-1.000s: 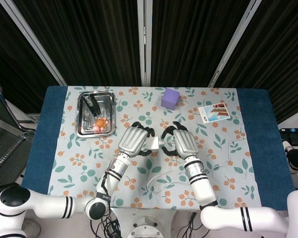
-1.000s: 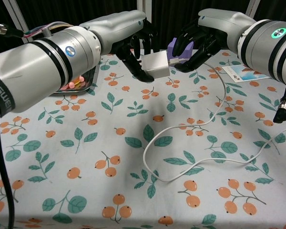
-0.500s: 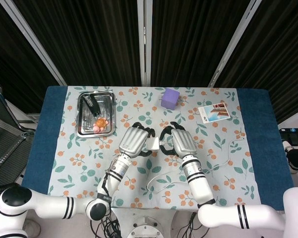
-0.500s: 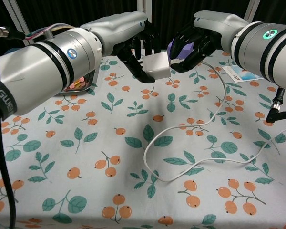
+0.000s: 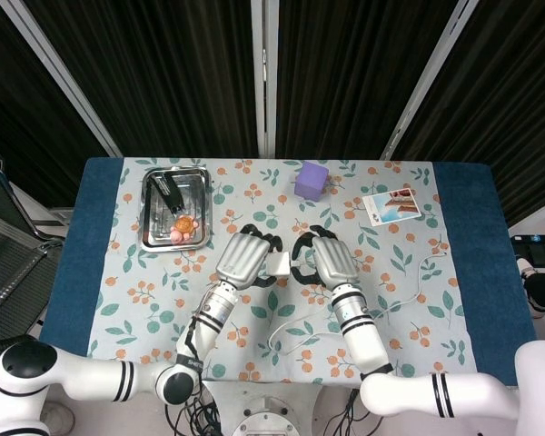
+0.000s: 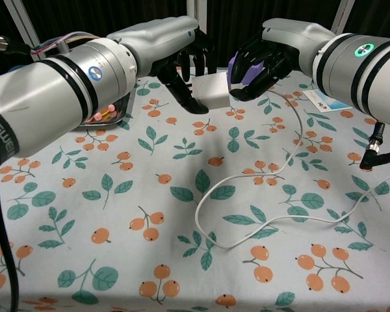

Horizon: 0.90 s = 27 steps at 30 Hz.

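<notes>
My left hand (image 5: 243, 257) (image 6: 182, 62) holds a white charger block (image 5: 278, 263) (image 6: 211, 89) above the middle of the table. Facing it, my right hand (image 5: 327, 257) (image 6: 263, 55) pinches the plug end of a white cable (image 6: 247, 195) (image 5: 300, 329) right against the block's side. The plug itself is hidden between the fingers and the block. From there the cable hangs down and loops over the floral cloth to the right.
A purple cube (image 5: 311, 180) stands at the back, behind my right hand. A metal tray (image 5: 144, 211) with small items lies at the back left. A printed card (image 5: 391, 205) (image 6: 328, 101) lies at the back right. Blue cloth borders both table ends.
My right hand has moved slightly left, keeping the plug close to the charger block. The cable has barely moved on the cloth. The left hand has barely moved.
</notes>
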Each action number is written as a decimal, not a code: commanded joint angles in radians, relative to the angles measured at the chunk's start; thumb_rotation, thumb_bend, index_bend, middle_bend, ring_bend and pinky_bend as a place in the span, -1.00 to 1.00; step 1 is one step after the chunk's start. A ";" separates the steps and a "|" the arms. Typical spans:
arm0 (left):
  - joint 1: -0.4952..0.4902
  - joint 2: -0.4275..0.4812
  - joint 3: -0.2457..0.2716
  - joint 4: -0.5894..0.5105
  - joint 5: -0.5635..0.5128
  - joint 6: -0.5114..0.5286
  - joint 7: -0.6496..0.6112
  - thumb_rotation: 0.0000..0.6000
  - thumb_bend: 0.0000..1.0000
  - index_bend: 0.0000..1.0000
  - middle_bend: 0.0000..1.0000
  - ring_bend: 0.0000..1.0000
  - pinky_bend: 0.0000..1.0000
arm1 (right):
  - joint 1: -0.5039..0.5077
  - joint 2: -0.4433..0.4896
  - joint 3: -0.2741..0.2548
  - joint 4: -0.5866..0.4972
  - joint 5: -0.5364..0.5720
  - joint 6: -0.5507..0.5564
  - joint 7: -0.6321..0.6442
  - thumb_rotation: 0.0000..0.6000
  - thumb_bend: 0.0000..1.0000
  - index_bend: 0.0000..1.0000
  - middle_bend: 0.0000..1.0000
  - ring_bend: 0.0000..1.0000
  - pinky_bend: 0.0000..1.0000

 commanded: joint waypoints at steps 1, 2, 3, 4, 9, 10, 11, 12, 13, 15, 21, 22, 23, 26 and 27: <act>0.002 0.003 0.002 0.002 -0.001 0.000 -0.001 1.00 -0.34 0.17 0.11 -0.16 -0.48 | -0.001 0.006 -0.003 -0.003 0.001 0.003 0.001 1.00 -0.46 0.31 -0.31 -0.74 -0.70; 0.003 0.005 0.003 0.002 -0.001 0.000 -0.002 1.00 -0.34 0.17 0.11 -0.16 -0.48 | -0.002 0.009 -0.004 -0.006 0.000 0.004 0.002 1.00 -0.46 0.31 -0.31 -0.74 -0.70; 0.006 0.008 0.006 0.004 0.001 0.001 -0.003 1.00 -0.34 0.17 0.11 -0.16 -0.48 | -0.005 0.016 -0.007 -0.010 0.000 0.004 0.006 1.00 -0.46 0.31 -0.31 -0.74 -0.70; 0.008 0.011 0.009 0.005 0.003 0.002 -0.004 1.00 -0.34 0.17 0.11 -0.16 -0.48 | -0.008 0.022 -0.009 -0.013 -0.001 0.005 0.007 1.00 -0.46 0.31 -0.31 -0.74 -0.70; 0.036 0.034 0.039 0.027 0.006 -0.001 -0.021 1.00 -0.34 0.17 0.11 -0.16 -0.49 | -0.033 0.080 -0.029 -0.030 -0.007 -0.002 0.016 1.00 -0.46 0.31 -0.31 -0.74 -0.70; 0.042 0.037 0.048 0.038 0.002 -0.005 -0.024 1.00 -0.34 0.17 0.11 -0.17 -0.49 | -0.038 0.094 -0.033 -0.031 -0.005 -0.006 0.019 1.00 -0.46 0.31 -0.31 -0.74 -0.70; 0.048 0.039 0.058 0.053 -0.002 -0.009 -0.026 1.00 -0.34 0.17 0.11 -0.17 -0.49 | -0.043 0.108 -0.036 -0.031 -0.002 -0.011 0.022 1.00 -0.46 0.31 -0.31 -0.74 -0.70; 0.056 0.038 0.071 0.078 -0.009 -0.016 -0.028 1.00 -0.34 0.17 0.11 -0.17 -0.50 | -0.051 0.126 -0.039 -0.029 0.004 -0.017 0.027 1.00 -0.46 0.31 -0.31 -0.74 -0.70; 0.062 0.036 0.081 0.099 -0.016 -0.022 -0.029 1.00 -0.34 0.17 0.11 -0.17 -0.50 | -0.056 0.139 -0.040 -0.025 0.009 -0.021 0.031 1.00 -0.46 0.31 -0.31 -0.74 -0.70; 0.073 0.026 0.103 0.147 -0.032 -0.039 -0.029 1.00 -0.34 0.17 0.11 -0.17 -0.50 | -0.067 0.164 -0.042 -0.015 0.022 -0.034 0.047 1.00 -0.46 0.32 -0.32 -0.74 -0.70; 0.084 -0.022 0.139 0.266 -0.064 -0.091 -0.017 1.00 -0.35 0.12 0.05 -0.22 -0.52 | -0.076 0.193 -0.055 0.039 0.070 -0.083 0.070 1.00 -0.46 0.32 -0.32 -0.74 -0.70; 0.084 -0.026 0.140 0.273 -0.068 -0.101 -0.018 1.00 -0.35 0.06 0.00 -0.26 -0.53 | -0.071 0.190 -0.058 0.054 0.079 -0.089 0.065 1.00 -0.46 0.32 -0.32 -0.74 -0.70; 0.084 -0.027 0.141 0.278 -0.074 -0.114 -0.018 1.00 -0.37 -0.04 -0.08 -0.33 -0.54 | -0.063 0.185 -0.062 0.075 0.094 -0.096 0.055 1.00 -0.46 0.32 -0.33 -0.74 -0.70; 0.086 -0.023 0.139 0.271 -0.079 -0.124 -0.015 1.00 -0.49 -0.45 -0.45 -0.62 -0.62 | -0.042 0.166 -0.062 0.122 0.133 -0.117 0.036 1.00 -0.46 0.31 -0.35 -0.75 -0.70; 0.091 -0.021 0.138 0.267 -0.070 -0.117 -0.021 1.00 -0.52 -0.51 -0.52 -0.69 -0.64 | -0.031 0.156 -0.062 0.141 0.149 -0.128 0.028 1.00 -0.46 0.30 -0.36 -0.75 -0.70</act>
